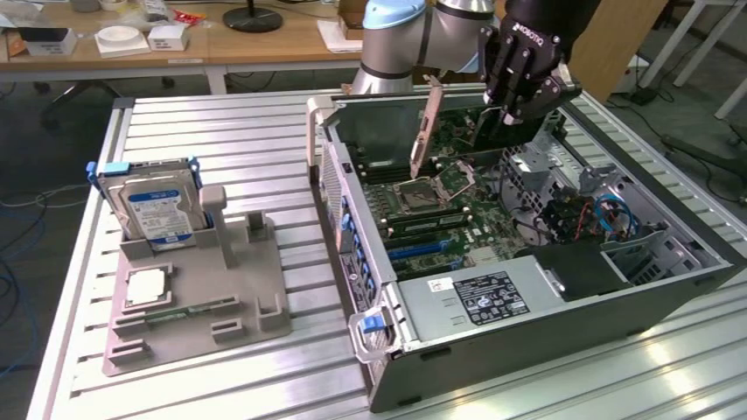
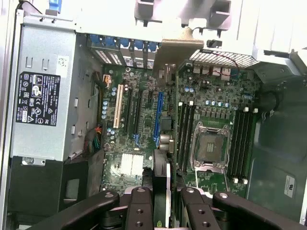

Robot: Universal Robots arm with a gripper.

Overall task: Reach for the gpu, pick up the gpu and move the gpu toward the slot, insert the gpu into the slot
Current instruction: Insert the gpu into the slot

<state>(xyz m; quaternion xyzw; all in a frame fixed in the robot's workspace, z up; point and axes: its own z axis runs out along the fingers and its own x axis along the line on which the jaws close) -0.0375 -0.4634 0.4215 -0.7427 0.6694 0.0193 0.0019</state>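
The gpu (image 2: 163, 165) hangs edge-on between my fingers, its black fan near the pads and its metal end bracket (image 2: 178, 45) toward the case's rear wall. My gripper (image 2: 165, 194) is shut on it. In the exterior view the gripper (image 1: 516, 112) hovers above the open computer case, and the gpu's bracket (image 1: 428, 131) hangs down over the motherboard, clear of it. In the wrist view the card lines up roughly over the blue slot (image 2: 157, 115), with a black slot and a white slot (image 2: 116, 108) beside it. The blue slots (image 1: 418, 251) lie mid-board.
The case walls (image 1: 350, 201) ring the motherboard. Inside are a power supply (image 1: 485, 297), an open processor socket (image 1: 415, 194) and cables (image 1: 589, 214). On the exterior view's left a grey fixture (image 1: 198, 302) holds a blue-labelled hard drive (image 1: 157, 206) and a processor chip (image 1: 146, 287).
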